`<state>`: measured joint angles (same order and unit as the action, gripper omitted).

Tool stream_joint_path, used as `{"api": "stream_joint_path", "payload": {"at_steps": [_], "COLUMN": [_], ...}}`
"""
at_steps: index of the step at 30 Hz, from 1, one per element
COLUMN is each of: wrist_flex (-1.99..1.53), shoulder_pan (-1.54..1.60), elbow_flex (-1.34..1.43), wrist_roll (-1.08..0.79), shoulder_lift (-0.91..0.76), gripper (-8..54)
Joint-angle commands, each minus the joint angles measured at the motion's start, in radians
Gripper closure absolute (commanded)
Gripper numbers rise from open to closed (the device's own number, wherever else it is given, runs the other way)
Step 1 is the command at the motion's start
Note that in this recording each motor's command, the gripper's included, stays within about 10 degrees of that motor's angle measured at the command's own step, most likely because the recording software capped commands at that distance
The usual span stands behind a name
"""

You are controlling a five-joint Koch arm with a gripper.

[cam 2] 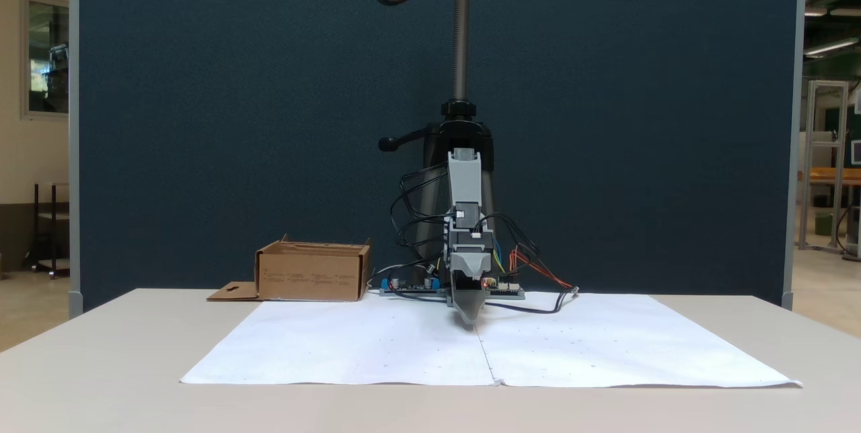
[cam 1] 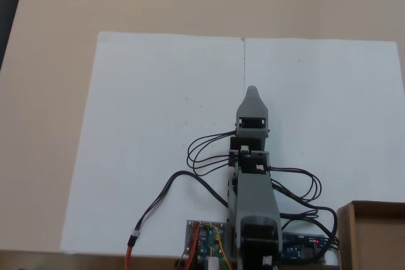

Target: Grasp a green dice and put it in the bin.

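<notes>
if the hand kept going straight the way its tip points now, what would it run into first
Probably the white paper. The hand points forward and down, its tip low over the sheet near the centre seam. Nothing else lies ahead; the bin sits off to the side.

The arm (cam 1: 254, 184) is built of grey plastic shells around black motor blocks, boxy in section and narrowing to a smooth, pointed grey gripper (cam 1: 252, 91). Thin black cables (cam 1: 209, 153) loop out from its joints at 9 o'clock and 3 o'clock of its body in a fixed view. At its foot sits a green circuit board (cam 1: 207, 238) carrying red, yellow and orange wires, with a blue board (cam 1: 304, 245) at the 3 o'clock side showing a small red light.
</notes>
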<state>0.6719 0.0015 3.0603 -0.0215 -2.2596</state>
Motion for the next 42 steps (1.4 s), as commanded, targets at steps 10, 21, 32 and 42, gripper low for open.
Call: {"api": "stream_joint_path", "payload": {"at_steps": [10,21,32,42], "wrist_flex": [-0.32,-0.32,-0.32,-0.32], "shoulder_pan": [-0.003,-0.003,-0.003,-0.003], "elbow_flex": [0.066,0.066,0.067,0.066], "wrist_roll": [-0.057,-0.057,-0.057,-0.057], "shoulder_lift": [-0.1,-0.1,-0.1,-0.1], "gripper": [0.6,0.6,0.6,0.6]}}
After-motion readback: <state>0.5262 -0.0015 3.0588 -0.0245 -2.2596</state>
